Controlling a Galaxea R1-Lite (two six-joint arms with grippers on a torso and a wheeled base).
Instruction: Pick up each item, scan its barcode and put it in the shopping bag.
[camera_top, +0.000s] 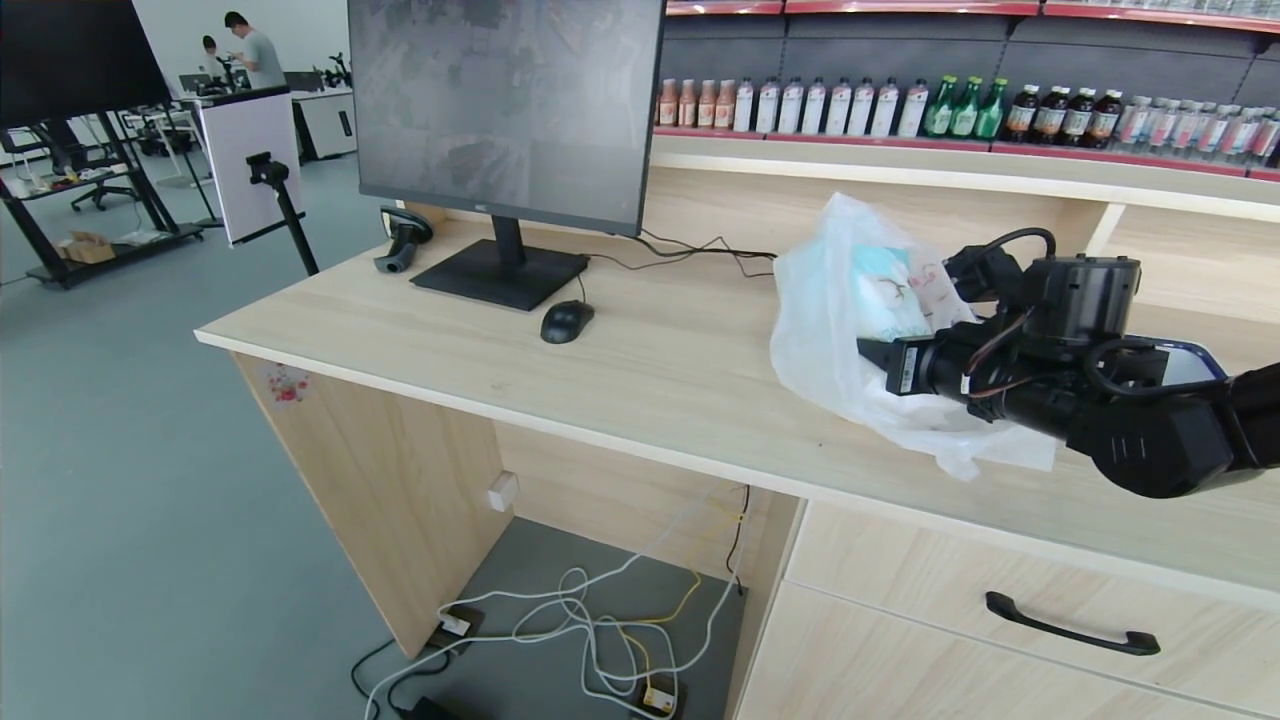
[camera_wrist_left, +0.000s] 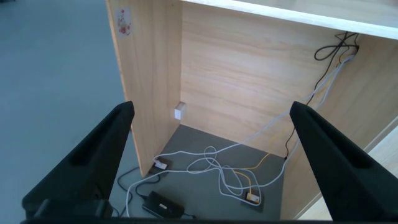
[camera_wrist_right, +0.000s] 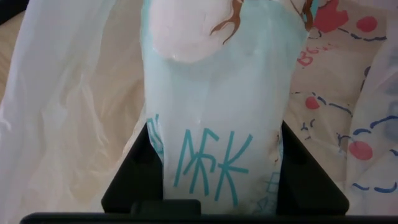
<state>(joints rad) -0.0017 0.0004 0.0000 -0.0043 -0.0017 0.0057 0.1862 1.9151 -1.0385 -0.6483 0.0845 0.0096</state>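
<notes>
A white plastic shopping bag (camera_top: 830, 330) stands on the wooden counter (camera_top: 640, 370) at the right. My right gripper (camera_wrist_right: 217, 186) is inside the bag's mouth, opening around a light blue soft package (camera_wrist_right: 217, 112) with teal print; its black fingers (camera_wrist_right: 134, 180) are on both sides. The same package (camera_top: 885, 290) shows through the bag in the head view. Beside it the bag itself has pink print (camera_wrist_right: 348, 93). My left gripper (camera_wrist_left: 211, 162) hangs open below the counter, over floor cables, holding nothing.
A barcode scanner (camera_top: 403, 240) sits at the counter's far left, beside a monitor (camera_top: 505, 110) and a black mouse (camera_top: 566, 320). Bottles line the shelf (camera_top: 950, 110) behind. A drawer with a black handle (camera_top: 1070, 625) is under the counter. Loose cables (camera_top: 600, 630) lie on the floor.
</notes>
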